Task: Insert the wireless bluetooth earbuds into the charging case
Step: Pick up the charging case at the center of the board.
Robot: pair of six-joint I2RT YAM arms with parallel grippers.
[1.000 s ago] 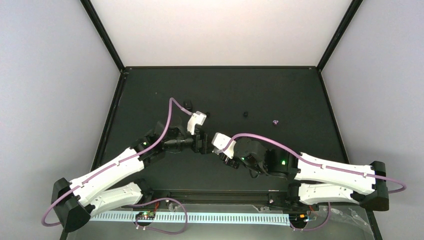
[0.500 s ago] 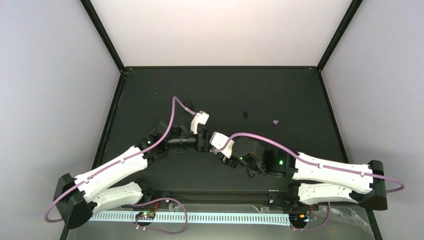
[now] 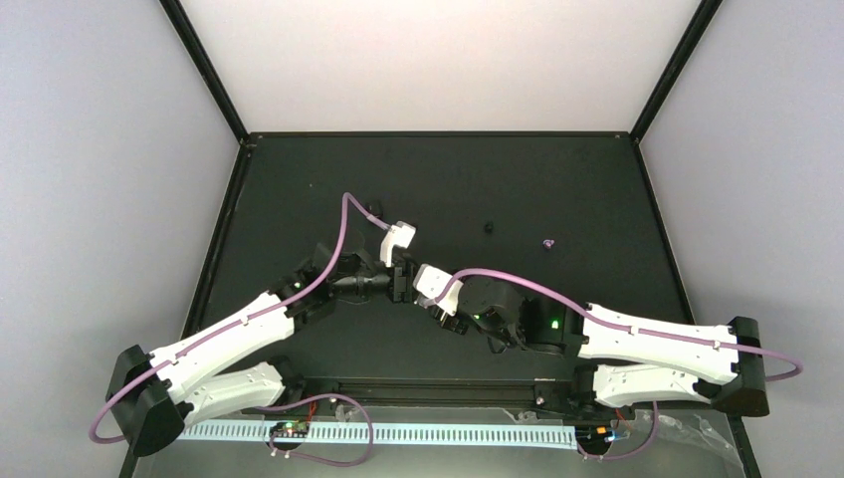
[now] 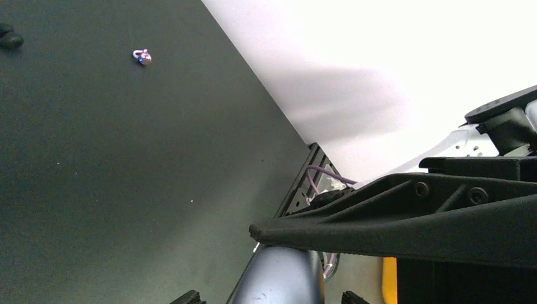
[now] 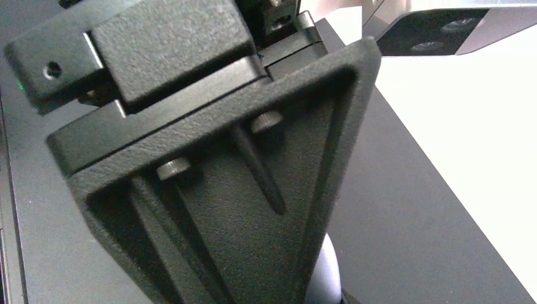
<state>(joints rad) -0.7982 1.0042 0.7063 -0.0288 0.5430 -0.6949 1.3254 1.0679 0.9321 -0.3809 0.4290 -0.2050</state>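
Step in hand: handover above the desk [image 3: 498, 179]. The left pincer [image 3: 401, 283] and right pincer [image 3: 430, 302] meet around a rounded body, probably the charging case [image 4: 282, 278]. Neither pincer's grip can be told. The purple earbud [image 3: 548, 242] and black earbud [image 3: 489, 227] lie well apart. Next: secure the case, then fetch one.

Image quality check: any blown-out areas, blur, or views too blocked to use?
Top external view: evenly lit and sharp, the purple earbud tiny but visible on the dark table. Left wrist view: white backdrop blown out at upper right, a rounded shape at the bottom edge out of focus. Right wrist view: close black hardware fills most of the frame, right side overexposed.
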